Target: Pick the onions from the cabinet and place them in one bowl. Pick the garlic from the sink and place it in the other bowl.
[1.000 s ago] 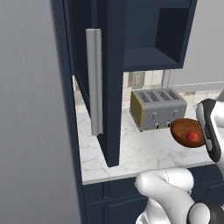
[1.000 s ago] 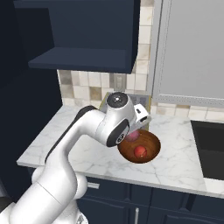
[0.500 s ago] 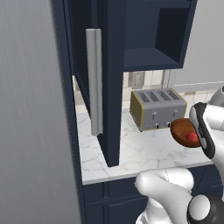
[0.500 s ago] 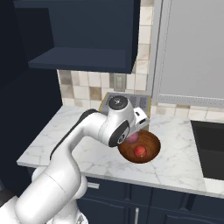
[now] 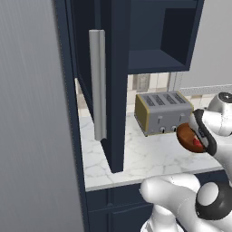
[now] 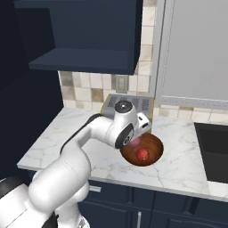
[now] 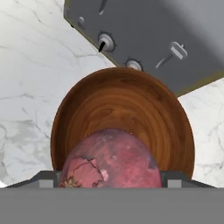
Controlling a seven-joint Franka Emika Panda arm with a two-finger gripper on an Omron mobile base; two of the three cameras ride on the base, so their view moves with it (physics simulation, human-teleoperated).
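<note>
Because the pinkish-purple onion (image 7: 114, 159) sits wedged between the gripper's two dark tips at the bottom of the hand view, you can read the gripper (image 7: 113, 177) as closed on it at a moderate width, the jaws spread just enough to span the bulb. It hangs directly above the wooden bowl (image 7: 122, 109), whose rim rings it on every side, so it looks carried there to be dropped in. In the right base view, a bright red onion (image 6: 142, 153) already lies in the bowl's hollow, so this would be the second of the pair. The bowl rests on the marble counter (image 6: 182, 160) just in front of the grey toaster (image 5: 162, 112), whose knobs and lever face the hand; that leaves little room on the far side, so you should lower straight down, not swing. To the left, the navy cabinet (image 5: 113, 86) stands with its door swung out, grey handle (image 5: 97, 84) toward you. The black sink (image 6: 213, 151) lies at the far right of the counter; I cannot make out any garlic there.
</note>
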